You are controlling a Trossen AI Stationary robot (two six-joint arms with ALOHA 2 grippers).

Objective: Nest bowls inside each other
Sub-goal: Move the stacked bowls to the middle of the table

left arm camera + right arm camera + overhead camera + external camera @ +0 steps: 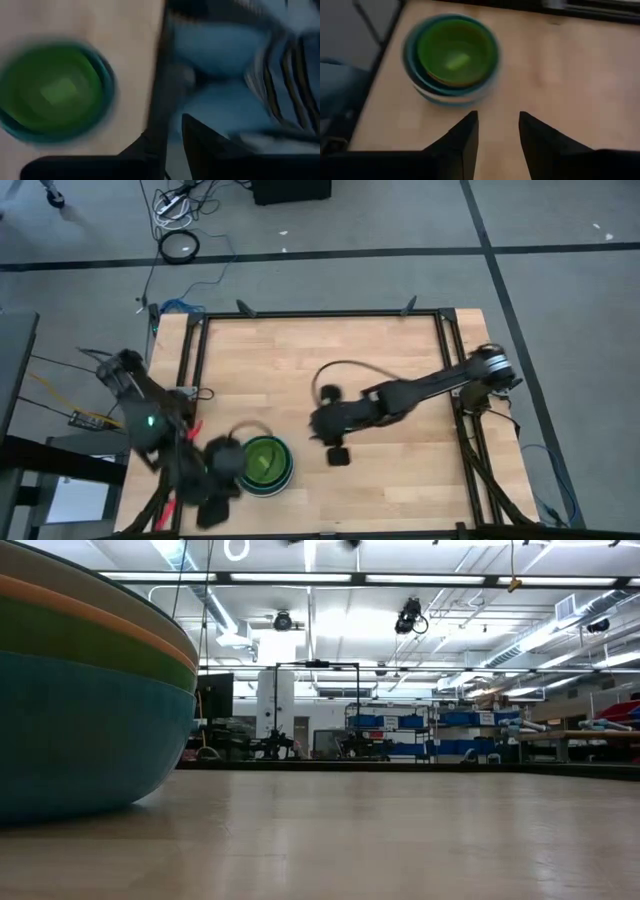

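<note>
The bowls stand nested in one stack (265,464) near the table's near left corner, its base on the wood. A lime green bowl (455,50) lies innermost and a teal one (80,730) outermost; dark green and orange rims (120,625) show between them. The stack also shows in the left wrist view (55,92). My left gripper (213,502) is blurred, just left of the stack by the table's left rail. My right gripper (497,117) hangs open above bare wood to the right of the stack (337,452), nothing between its fingers.
A black frame rail (320,313) runs around the wooden table top. Bare wood (400,360) stretches over the middle, far and right parts. Cables and a coiled ring (180,245) lie on the floor beyond the far edge.
</note>
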